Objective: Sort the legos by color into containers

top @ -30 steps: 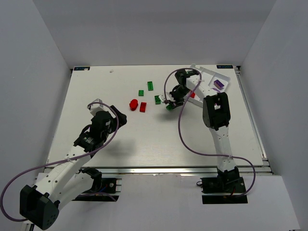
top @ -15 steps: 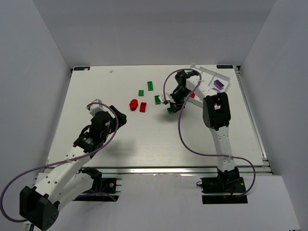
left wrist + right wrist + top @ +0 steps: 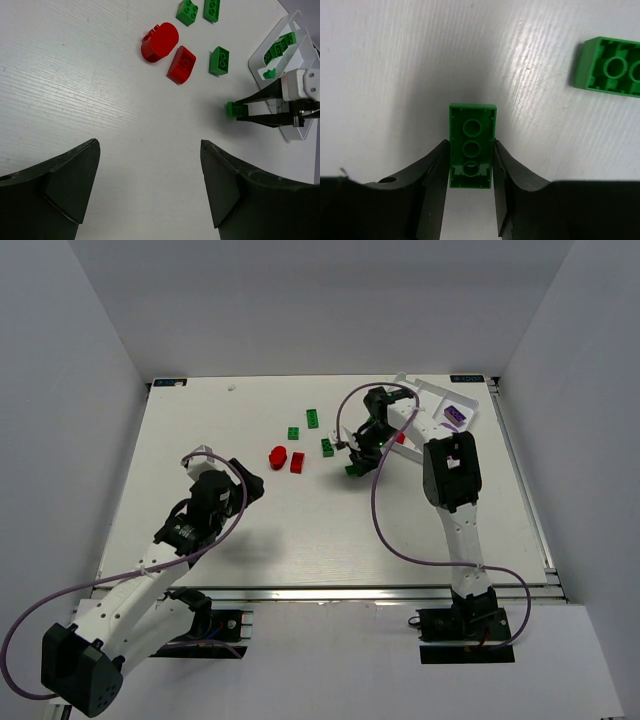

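Two fingers of the right gripper (image 3: 470, 150) press the long sides of a green brick (image 3: 472, 117): gripped. Whether it is clear of the table (image 3: 300, 530) I cannot tell. The brick sits just short of the tray (image 3: 425, 388), which lies at the far right corner. Left gripper (image 3: 150, 192) hangs wide open, holding nothing, over the left-centre of the table.

Progress: the tray holds a purple brick (image 3: 455, 414) in the compartment nearest the right edge and several green pieces (image 3: 277, 46) in another. A spot of red shows beside the right arm, apparently in the tray too. Loose toward the far edge: three loose greens (image 3: 327, 447), a red round piece (image 3: 277, 456) and a red brick (image 3: 297, 462) just beside it. Judgement: well along, with five loose pieces plus the gripped one left to place.

Hidden: the right arm covers much of the tray, so counts per compartment are unknown. No loose purple is in view.
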`<state>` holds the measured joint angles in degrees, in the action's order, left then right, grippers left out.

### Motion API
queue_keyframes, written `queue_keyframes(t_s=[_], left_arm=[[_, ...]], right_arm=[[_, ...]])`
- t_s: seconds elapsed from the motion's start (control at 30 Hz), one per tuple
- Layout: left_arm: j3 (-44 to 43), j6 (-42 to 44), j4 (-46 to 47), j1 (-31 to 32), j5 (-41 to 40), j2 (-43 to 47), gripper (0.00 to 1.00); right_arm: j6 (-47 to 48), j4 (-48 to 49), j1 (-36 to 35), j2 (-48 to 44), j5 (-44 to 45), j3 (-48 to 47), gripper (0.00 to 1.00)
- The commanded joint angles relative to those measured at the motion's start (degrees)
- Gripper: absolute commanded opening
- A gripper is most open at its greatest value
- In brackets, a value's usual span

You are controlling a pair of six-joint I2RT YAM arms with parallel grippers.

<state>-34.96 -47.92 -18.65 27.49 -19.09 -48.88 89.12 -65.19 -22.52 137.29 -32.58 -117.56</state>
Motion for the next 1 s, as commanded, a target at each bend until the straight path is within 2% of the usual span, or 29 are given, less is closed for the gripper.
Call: queue_keyframes(t_s=[0.0,0.13,0.23,0.27,0.33,0.37,0.47,0.5,0.67,0.8,0.83,0.97], left_arm=[[0.86,0.02,1.95,-0.24,0.11,0.1,0.9],[1.3,0.2,3.1,-0.24,0.63,-0.33,0.9],[1.47,0.28,3.8,-0.24,1.07,-1.04,0.91],[1.47,0.37,3.89,-0.24,1.25,-1.39,0.91],[1.56,0.46,4.33,-0.24,1.51,-1.57,0.91],[1.65,0.55,4.59,-0.24,1.77,-1.57,0.91],[1.74,0.64,5.03,-0.24,1.95,-1.92,0.91],[1.74,0.64,5.12,-0.24,2.04,-2.0,0.9],[1.65,0.72,5.73,-0.24,2.48,-2.71,0.9],[1.56,0.46,6.0,-0.24,2.92,-3.41,0.91],[1.56,0.37,6.17,-0.24,3.09,-3.41,0.9],[1.56,-0.15,6.18,-0.24,3.45,-3.94,0.9]], right_arm=[[-13.34,6.72,0.29,-8.17,-5.83,2.41,0.01],[-30.54,19.2,1.6,-15.98,-5.3,8.91,0.01],[-39.26,27.12,3.8,-18.55,-3.46,10.15,0.01],[-45.55,29.05,5.54,-18.9,-2.33,10.59,0.02],[-52.17,34.85,7.57,-19.34,-1.35,10.68,0.02],[-58.99,36.61,9.76,-19.17,0.13,10.6,0.02],[-67.38,41.27,13.72,-17.24,1.81,8.93,0.02],[-71.85,42.07,14.34,-16.54,4.77,7.79,0.02],[-76.72,47.86,15.49,-14.43,11.92,8.22,0.09],[-79.63,51.47,16.11,-11.53,10.43,7.08,0.13],[-80.76,51.48,16.19,-9.52,10.17,3.86,0.14],[-82.7,53.23,16.2,-5.9,9.55,0.58,0.19]])
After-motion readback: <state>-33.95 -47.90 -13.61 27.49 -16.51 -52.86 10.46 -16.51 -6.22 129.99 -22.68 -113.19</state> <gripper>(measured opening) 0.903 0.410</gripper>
